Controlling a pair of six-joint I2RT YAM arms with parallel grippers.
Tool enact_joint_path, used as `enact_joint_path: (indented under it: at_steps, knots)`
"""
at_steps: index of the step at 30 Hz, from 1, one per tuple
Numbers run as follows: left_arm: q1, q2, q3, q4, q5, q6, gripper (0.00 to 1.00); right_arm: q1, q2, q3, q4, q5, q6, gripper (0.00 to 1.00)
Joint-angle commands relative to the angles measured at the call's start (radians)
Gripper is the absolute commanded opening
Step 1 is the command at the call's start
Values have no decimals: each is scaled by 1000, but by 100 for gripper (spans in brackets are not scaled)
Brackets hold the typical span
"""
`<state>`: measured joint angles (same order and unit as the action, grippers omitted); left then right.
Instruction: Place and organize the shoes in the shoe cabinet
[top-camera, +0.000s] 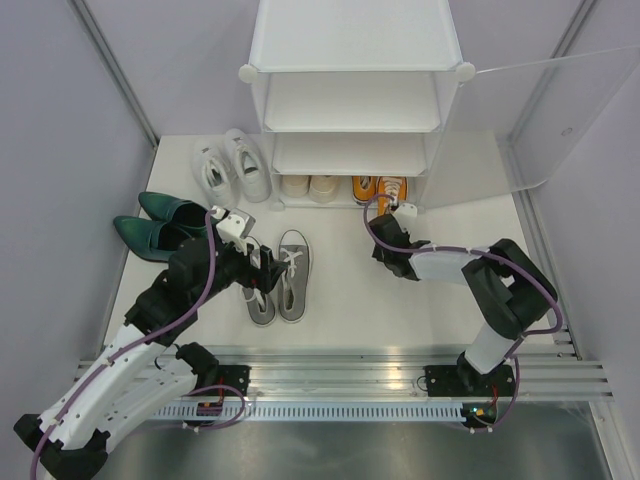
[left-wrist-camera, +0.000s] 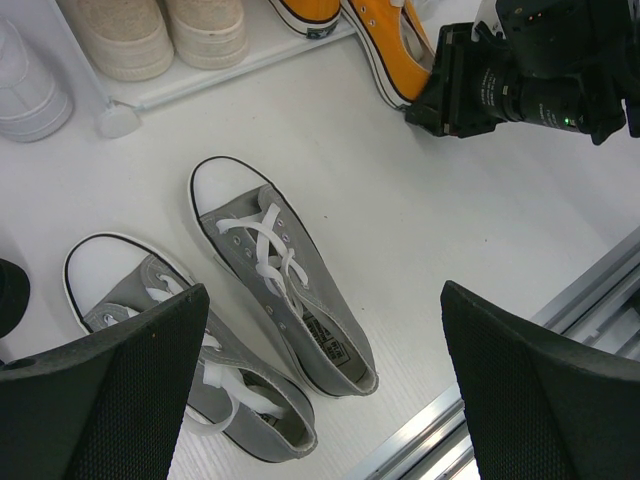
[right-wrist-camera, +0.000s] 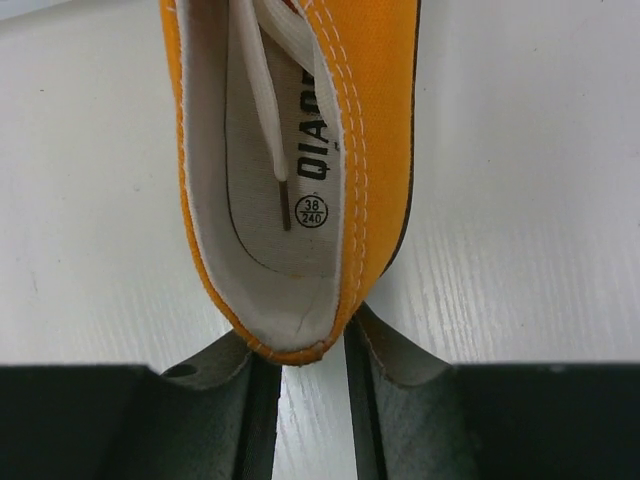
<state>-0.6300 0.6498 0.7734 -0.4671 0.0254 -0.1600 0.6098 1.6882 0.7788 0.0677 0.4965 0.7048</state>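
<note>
Right pincer at heel of orange shoe, only narrow gap between jaws, heel rim just at fingertips; real grip or not, I could not tell. Shoe lay with toe in bottom shelf of shoe cabinet, heel past front edge, on table. Left pincer spread fully, empty, above grey pair. Bare table strip lay between grey pair and right pincer.

Bright, even, diffuse light came from overhead, and shadows were faint. The white table looked almost washed out. The orange shoe was sharp close up, its stitching crisp.
</note>
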Motion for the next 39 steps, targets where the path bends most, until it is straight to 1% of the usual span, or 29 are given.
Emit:
enact_joint_path:
  at_steps: [1, 9, 14, 27, 32, 39]
  knots:
    - [-4, 2, 35, 15, -4, 16, 100, -57, 19, 53, 12, 24, -36, 34]
    - [-4, 2, 35, 15, -4, 16, 100, -108, 8, 118, 32, 5, -97, 31]
    - [-4, 1, 37, 16, 2, 16, 100, -114, 4, 142, 26, 4, -114, 31]
    - [-4, -1, 38, 16, 11, 16, 100, -139, 53, 224, 11, -4, -157, 31]
    - [-4, -3, 38, 15, 11, 16, 100, -140, 93, 241, 11, -29, -157, 30]
    - [-4, 1, 38, 15, 11, 16, 100, -140, 103, 226, 83, -62, -177, 29]
